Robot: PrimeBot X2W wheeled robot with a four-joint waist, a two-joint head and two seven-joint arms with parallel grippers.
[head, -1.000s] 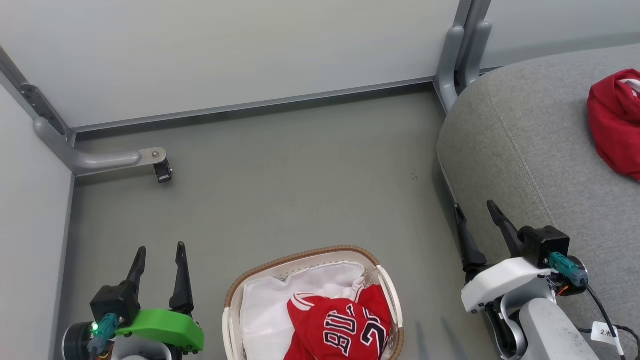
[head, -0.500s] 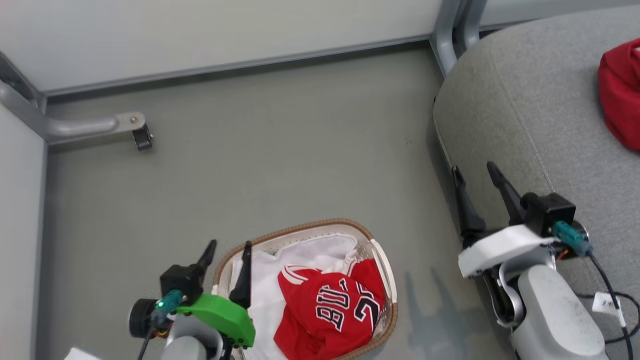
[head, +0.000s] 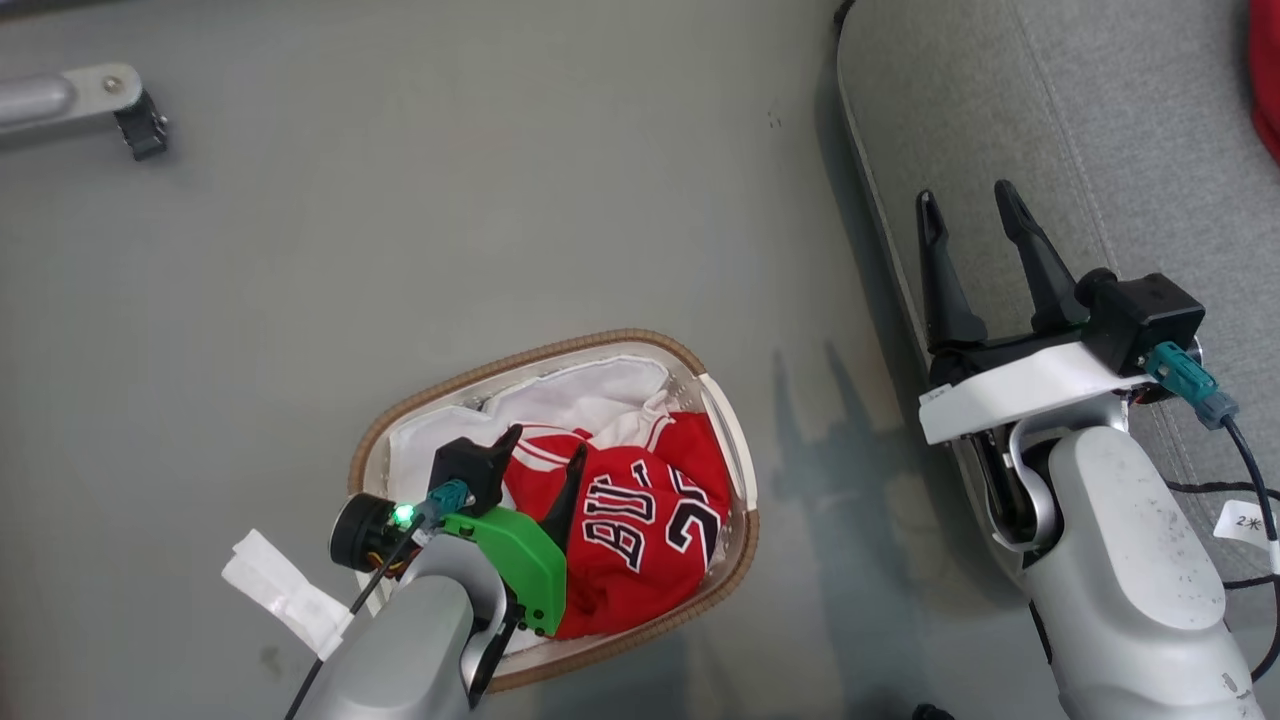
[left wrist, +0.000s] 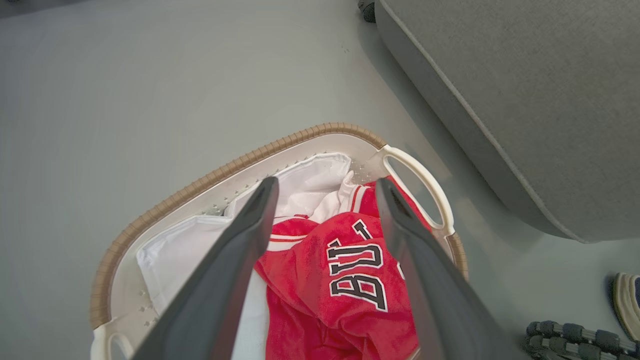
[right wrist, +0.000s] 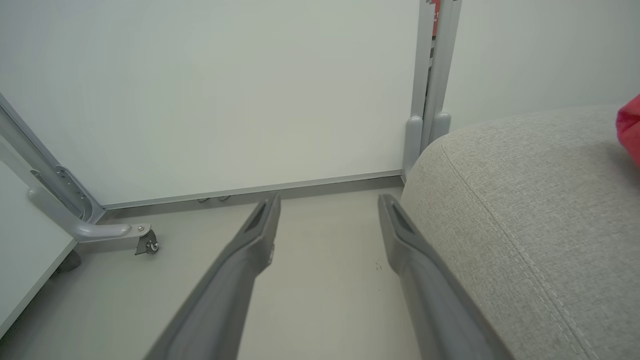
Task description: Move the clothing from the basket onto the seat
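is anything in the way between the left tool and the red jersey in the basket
Nothing visible stands in the way. The left tool hangs open over the basket, pointing at the jersey. The jersey lies on top of the white liner with nothing covering it.

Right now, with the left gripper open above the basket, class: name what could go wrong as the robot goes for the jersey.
1. The white liner lies bunched against the jersey, right under the open left gripper; the fingers may pinch both and drag the liner out.
2. A tug on caught cloth could tip or lift the basket, which looks light.
3. The crumpled jersey, gripped by one fold, may trail and snag on the way to the seat.
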